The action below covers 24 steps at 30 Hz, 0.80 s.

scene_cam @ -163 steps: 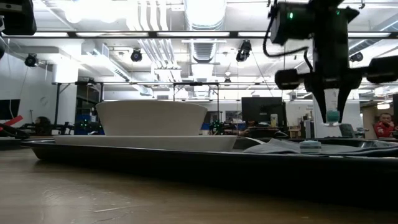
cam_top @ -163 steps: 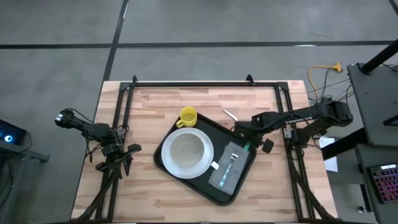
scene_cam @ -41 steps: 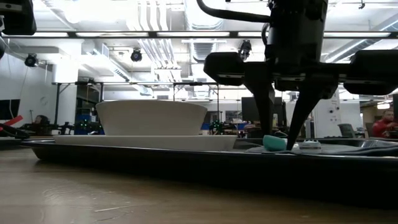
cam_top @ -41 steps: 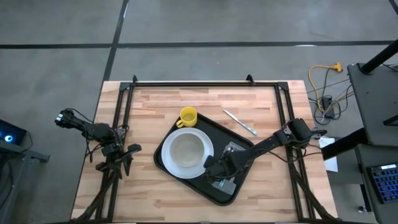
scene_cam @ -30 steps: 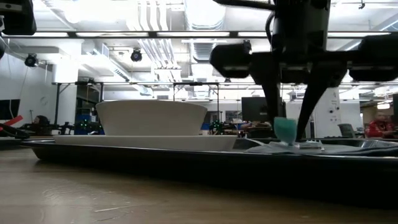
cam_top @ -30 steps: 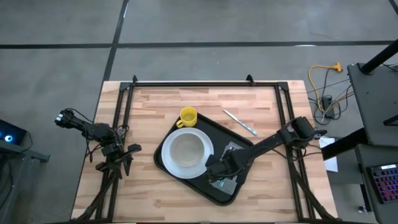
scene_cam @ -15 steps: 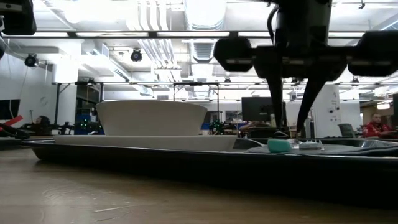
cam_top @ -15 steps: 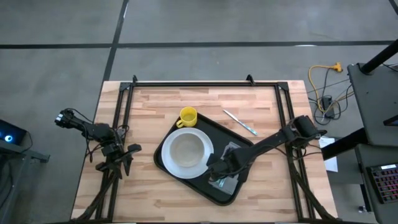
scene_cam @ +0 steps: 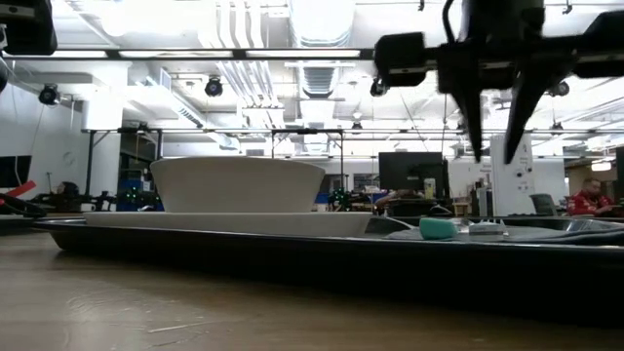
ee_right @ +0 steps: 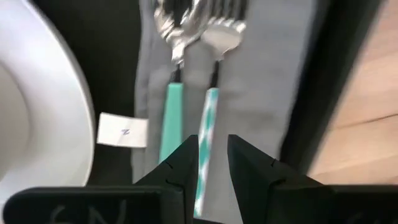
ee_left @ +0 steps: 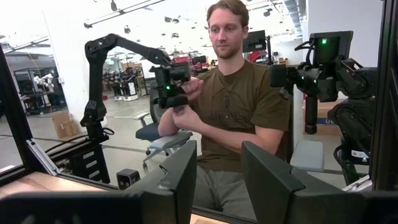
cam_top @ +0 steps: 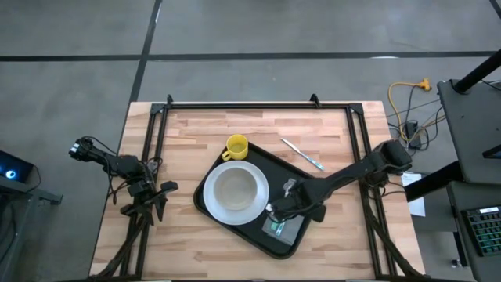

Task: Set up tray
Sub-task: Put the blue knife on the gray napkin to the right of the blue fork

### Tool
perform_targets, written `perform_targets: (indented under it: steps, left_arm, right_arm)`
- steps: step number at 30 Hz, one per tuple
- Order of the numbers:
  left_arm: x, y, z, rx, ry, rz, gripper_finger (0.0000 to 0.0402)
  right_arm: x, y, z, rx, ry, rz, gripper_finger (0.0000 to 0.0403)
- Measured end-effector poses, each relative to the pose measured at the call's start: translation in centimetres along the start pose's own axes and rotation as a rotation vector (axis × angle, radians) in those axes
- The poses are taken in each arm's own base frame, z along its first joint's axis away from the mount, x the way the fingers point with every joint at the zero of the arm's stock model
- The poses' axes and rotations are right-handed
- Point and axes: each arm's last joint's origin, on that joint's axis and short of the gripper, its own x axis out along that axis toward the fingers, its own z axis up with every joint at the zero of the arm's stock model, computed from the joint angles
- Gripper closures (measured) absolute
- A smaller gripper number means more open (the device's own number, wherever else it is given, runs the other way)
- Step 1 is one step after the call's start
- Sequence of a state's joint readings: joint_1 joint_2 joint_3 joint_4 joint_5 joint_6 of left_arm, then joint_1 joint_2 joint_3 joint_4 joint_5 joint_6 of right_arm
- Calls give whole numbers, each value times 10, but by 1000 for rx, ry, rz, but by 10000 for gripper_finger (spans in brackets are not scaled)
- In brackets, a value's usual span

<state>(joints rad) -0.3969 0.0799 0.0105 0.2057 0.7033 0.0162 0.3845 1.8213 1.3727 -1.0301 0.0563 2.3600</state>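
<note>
Tray [cam_top: 235, 157] partly hidden under right arm's open fingers [ee_right: 180, 165].

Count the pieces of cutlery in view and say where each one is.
3. Two teal-handled pieces, a fork and a spoon, lie side by side on the grey napkin in the tray. A knife lies on the table beyond the tray.

Right gripper [scene_cam: 497, 146]: now lifted clear of the tray [cam_top: 309, 182], fingers apart, empty.
Fork [ee_right: 210, 118]: released, lying on the napkin [ee_right: 261, 93].
</note>
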Motion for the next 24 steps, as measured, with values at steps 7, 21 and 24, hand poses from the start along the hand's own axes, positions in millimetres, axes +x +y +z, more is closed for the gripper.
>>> perform_targets:
  steps: [7, 21, 24]
  left_arm:
    - [0, 0, 0, 0, 0, 0, 290]
    - [0, 0, 0, 0, 0, 0, 290]
    - [0, 0, 0, 0, 0, 0, 290]
  right_arm:
    - [-20, -8, 27, -111, -22, -22, 335]
    - [-11, -2, 105, -611, 93, 52, 332]
    - [-6, -2, 125, -672, 89, 36, 330]
